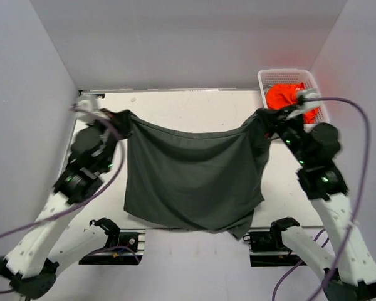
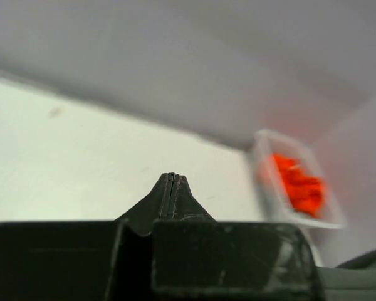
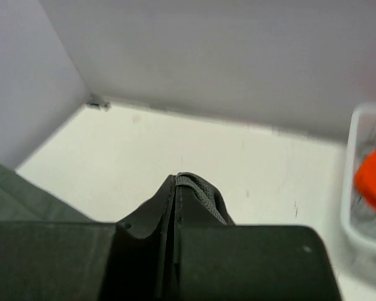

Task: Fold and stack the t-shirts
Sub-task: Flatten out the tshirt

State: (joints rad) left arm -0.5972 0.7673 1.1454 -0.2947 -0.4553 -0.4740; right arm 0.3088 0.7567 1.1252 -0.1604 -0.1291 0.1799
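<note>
A dark olive-grey t-shirt (image 1: pixel 191 179) hangs spread between both arms above the table, its lower edge sagging toward the near side. My left gripper (image 1: pixel 120 116) is shut on its left top corner, and my right gripper (image 1: pixel 263 116) is shut on its right top corner. In the left wrist view the jaws (image 2: pixel 170 179) are pressed together with a thin strip of fabric between them. A hem of the dark shirt (image 3: pixel 207 194) curls over the tip of my right gripper (image 3: pixel 175 180). A bright orange t-shirt (image 1: pixel 288 97) lies crumpled in the basket.
A white lattice basket (image 1: pixel 271 77) stands at the table's far right corner, close behind the right arm. Grey walls close in the table at the back and both sides. The arm bases and cables sit at the near edge.
</note>
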